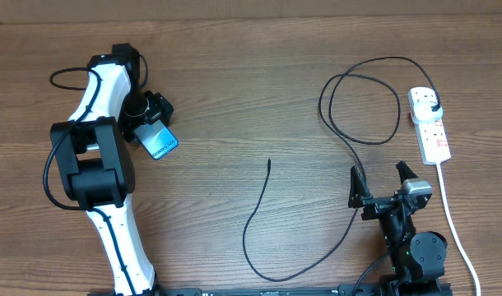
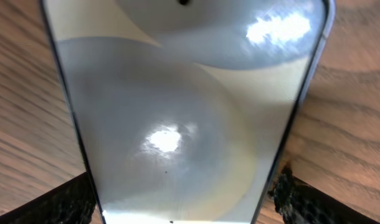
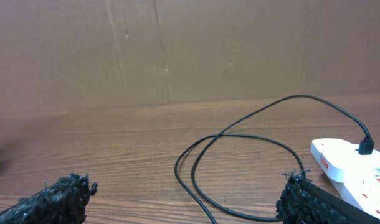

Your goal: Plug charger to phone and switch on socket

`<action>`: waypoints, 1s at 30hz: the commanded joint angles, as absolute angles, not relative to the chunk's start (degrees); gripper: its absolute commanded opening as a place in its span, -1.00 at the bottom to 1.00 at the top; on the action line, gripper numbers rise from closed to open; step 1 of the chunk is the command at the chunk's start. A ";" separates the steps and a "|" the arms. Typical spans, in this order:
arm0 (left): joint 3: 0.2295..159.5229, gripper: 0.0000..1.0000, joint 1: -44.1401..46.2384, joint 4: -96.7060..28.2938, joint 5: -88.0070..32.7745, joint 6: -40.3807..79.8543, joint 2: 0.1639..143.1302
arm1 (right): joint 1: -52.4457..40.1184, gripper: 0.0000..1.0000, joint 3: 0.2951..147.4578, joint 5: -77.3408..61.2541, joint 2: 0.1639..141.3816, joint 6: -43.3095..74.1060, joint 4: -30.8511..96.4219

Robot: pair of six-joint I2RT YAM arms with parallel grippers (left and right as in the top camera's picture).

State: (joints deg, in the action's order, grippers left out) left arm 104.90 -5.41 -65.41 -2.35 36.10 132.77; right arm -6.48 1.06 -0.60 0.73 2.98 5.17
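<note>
The phone, lit light blue, lies at the left of the table and fills the left wrist view. My left gripper straddles it, open, one finger close beside each long edge. The charger is a thin black cable whose connector tip lies loose mid-table. It loops to a black plug seated in the white socket at the right. My right gripper stands open near the front right, empty, looking at the cable loop and the socket.
The socket's white cord runs down the right side past my right arm. A brown cardboard wall closes the far side of the wooden table. The left arm's own black cable curls at the far left.
</note>
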 commanded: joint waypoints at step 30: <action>103.18 0.91 -4.01 -64.01 -1.02 42.48 133.71 | -6.74 1.00 0.45 -0.05 0.23 2.74 4.84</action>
State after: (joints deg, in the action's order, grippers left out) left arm 104.86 -4.47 -64.64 -2.39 40.58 132.77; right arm -6.48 1.06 -0.62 0.73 2.96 5.15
